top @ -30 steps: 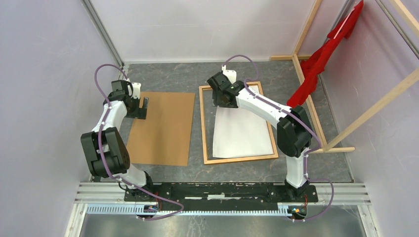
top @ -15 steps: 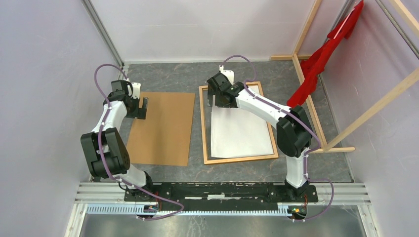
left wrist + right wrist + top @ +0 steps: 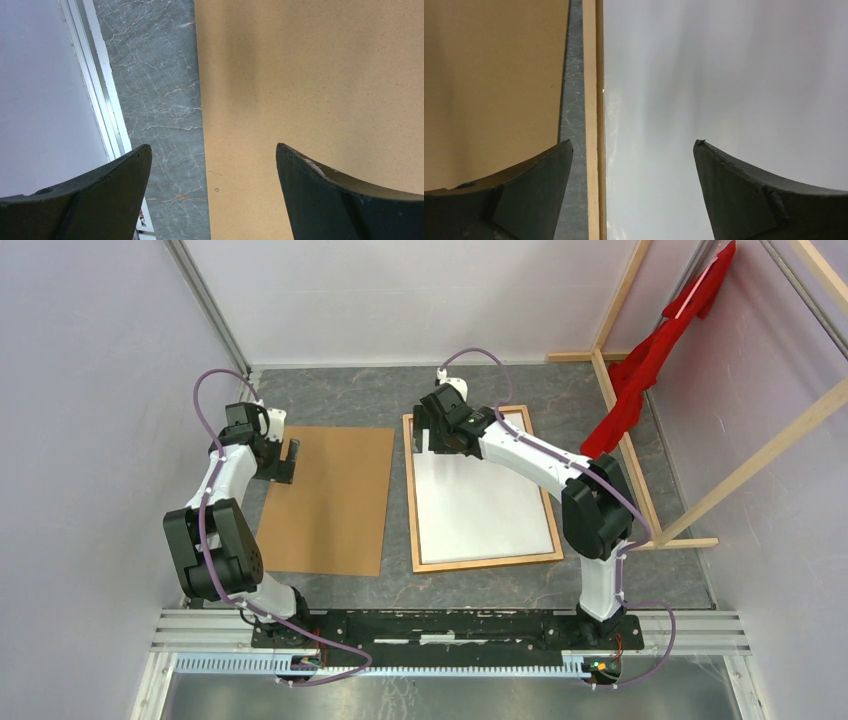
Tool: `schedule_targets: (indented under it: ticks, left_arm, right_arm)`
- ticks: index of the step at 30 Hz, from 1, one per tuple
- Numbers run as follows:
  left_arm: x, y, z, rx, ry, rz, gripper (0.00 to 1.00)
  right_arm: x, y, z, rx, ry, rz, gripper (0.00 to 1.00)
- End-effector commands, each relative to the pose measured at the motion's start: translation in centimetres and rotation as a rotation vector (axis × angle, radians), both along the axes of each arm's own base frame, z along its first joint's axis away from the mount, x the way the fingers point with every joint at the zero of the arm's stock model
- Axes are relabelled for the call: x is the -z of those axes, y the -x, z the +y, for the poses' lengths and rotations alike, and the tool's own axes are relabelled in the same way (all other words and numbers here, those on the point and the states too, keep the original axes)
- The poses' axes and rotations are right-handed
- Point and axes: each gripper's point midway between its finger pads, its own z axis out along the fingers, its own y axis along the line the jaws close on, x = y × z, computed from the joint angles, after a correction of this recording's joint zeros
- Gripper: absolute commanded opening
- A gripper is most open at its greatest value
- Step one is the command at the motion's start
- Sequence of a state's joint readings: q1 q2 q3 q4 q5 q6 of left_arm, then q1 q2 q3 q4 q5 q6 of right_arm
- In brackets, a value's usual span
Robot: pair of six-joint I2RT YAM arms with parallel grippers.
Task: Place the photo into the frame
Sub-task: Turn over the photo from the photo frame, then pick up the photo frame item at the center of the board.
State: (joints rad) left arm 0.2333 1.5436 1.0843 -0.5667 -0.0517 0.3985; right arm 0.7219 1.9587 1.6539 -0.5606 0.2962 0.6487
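The photo (image 3: 485,505) lies flat inside the orange-brown frame (image 3: 410,500) with its blank white side up. My right gripper (image 3: 428,438) hovers open over the frame's far left corner, holding nothing. In the right wrist view the gripper (image 3: 634,142) straddles the frame's left rail (image 3: 591,100), with the white photo (image 3: 724,75) under its right finger. My left gripper (image 3: 290,452) stands open over the far left edge of the brown backing board (image 3: 330,500). Its wrist view shows the gripper (image 3: 214,145) empty above the board's edge (image 3: 310,75).
The backing board (image 3: 494,75) lies left of the frame with a narrow strip of grey marbled table (image 3: 398,500) between them. Pale wooden beams (image 3: 625,440) with a red cloth (image 3: 650,365) stand at the right. Purple walls enclose the table.
The photo's left side has dropped from a tilt to lie flat in the frame. My right gripper has opened wide, let it go and shifted slightly away. The left arm has stayed still.
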Motion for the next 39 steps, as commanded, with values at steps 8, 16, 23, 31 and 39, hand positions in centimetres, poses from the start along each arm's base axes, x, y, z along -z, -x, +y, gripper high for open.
schedule_targets:
  ticks: [8,16,23,31,39]
  left_arm:
    - [-2.0,-1.0,6.5,-0.123,-0.118,-0.058,1.00]
    - [-0.2,0.0,10.8,-0.234,-0.226,-0.049,1.00]
    - [3.7,0.7,9.9,-0.239,-0.171,0.006,1.00]
    - [6.6,1.5,8.7,-0.215,-0.119,0.049,1.00]
    - [8.2,2.7,4.6,-0.133,0.040,0.103,1.00]
  right_arm:
    - [-3.1,2.9,7.9,-0.142,-0.237,-0.045,0.98]
    - [0.9,6.2,14.0,-0.194,-0.298,0.052,0.98]
    - [4.4,7.0,14.7,-0.180,-0.269,0.093,0.98]
    - [7.8,7.6,14.7,-0.161,-0.240,0.136,0.98]
    - [10.1,8.2,14.8,-0.147,-0.213,0.167,0.98]
